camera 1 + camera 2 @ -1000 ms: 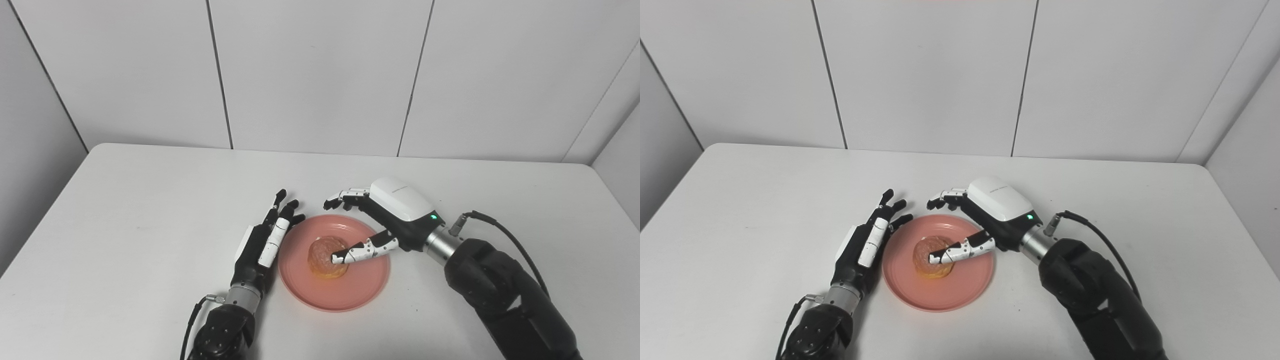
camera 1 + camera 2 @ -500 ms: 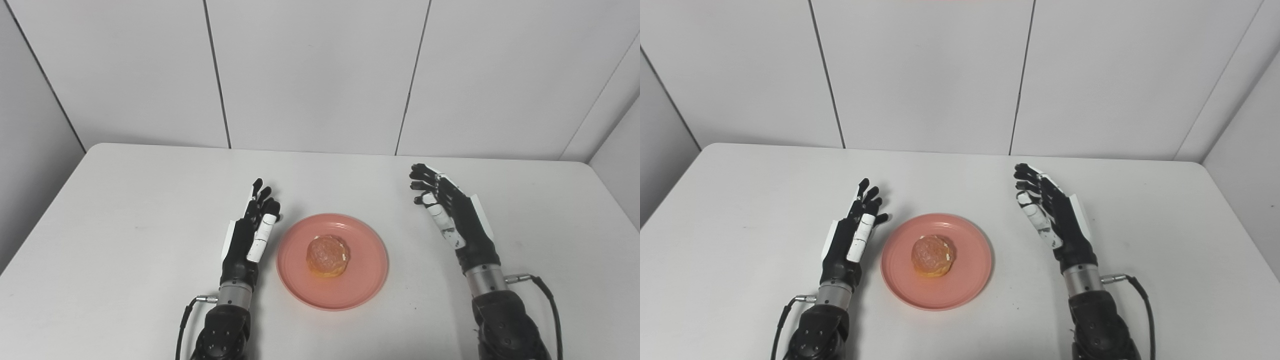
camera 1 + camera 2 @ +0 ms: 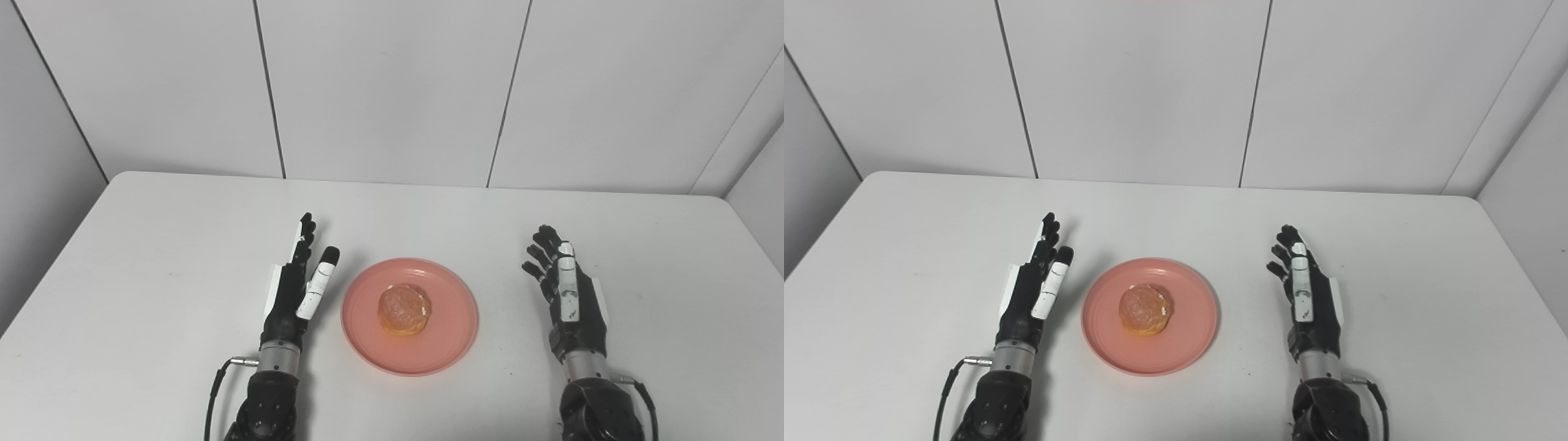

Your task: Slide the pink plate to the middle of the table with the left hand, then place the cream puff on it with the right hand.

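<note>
The pink plate [image 3: 441,343] lies flat near the middle of the white table [image 3: 153,245]. A golden cream puff [image 3: 403,310] sits on the plate's centre, touched by neither hand. My left hand [image 3: 297,291] stands edge-up just left of the plate, fingers straight and apart, holding nothing. My right hand [image 3: 569,294] stands the same way well to the right of the plate, open and empty. The right eye view shows the plate [image 3: 1188,343], the puff [image 3: 1145,309], the left hand [image 3: 1035,291] and the right hand [image 3: 1307,297] in the same layout.
The white table runs back to a grey panelled wall [image 3: 392,92]. Cables hang from both wrists near the front edge.
My right hand has moved away from the cream puff, left it on the plate and drawn back to the right. My left hand has moved slightly away from the plate's rim.
</note>
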Controlling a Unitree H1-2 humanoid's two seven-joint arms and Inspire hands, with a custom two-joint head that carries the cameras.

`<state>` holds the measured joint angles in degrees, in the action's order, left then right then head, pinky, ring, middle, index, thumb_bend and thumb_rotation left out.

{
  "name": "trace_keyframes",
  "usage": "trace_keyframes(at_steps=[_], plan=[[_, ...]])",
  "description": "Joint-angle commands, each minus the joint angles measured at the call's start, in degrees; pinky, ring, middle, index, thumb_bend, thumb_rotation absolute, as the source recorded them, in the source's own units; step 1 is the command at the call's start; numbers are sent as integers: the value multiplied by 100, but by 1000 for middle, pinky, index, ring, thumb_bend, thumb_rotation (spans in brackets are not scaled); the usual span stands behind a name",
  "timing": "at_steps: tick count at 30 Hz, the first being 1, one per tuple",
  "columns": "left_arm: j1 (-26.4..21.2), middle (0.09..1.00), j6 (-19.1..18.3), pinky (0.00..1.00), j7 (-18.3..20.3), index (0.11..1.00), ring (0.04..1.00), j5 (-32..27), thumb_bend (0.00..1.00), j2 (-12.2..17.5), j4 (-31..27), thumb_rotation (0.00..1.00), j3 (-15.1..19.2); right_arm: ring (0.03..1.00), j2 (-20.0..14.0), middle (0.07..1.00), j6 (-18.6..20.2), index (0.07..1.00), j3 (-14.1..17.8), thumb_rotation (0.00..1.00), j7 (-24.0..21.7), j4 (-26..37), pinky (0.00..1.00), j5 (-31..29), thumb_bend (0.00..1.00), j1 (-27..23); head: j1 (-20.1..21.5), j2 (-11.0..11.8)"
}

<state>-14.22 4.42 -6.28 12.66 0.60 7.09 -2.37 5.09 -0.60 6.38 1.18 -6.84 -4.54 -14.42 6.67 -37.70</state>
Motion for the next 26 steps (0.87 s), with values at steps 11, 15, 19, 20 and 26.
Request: trace_keyframes(at_steps=[11,15,19,20,26], plan=[[-134,1000,-400,1000,475,1000,1000,-615,880,187,-178,994,165,939,45,930,-98,904,-239,1000,226,134,953,250,830,183,271,-122],[-154,1000,-254,1000,478,1000,1000,-814,885,138,-93,1000,211,972,5,955,-50,927,-241,1000,145,127,998,154,849,193,275,-148],[-160,1000,-166,1000,489,1000,1000,-942,913,114,-40,1000,224,977,-37,962,-69,932,-240,1000,79,116,1000,37,858,180,259,-146],[-155,1000,-178,1000,490,1000,1000,-958,916,105,-49,1000,222,976,-40,962,-77,932,-229,1000,70,111,1000,-6,859,178,250,-145],[-126,1000,-226,1000,528,1000,1000,-1027,900,89,-112,1000,214,963,-62,957,-41,923,-239,989,78,127,988,-53,872,186,236,-145]])
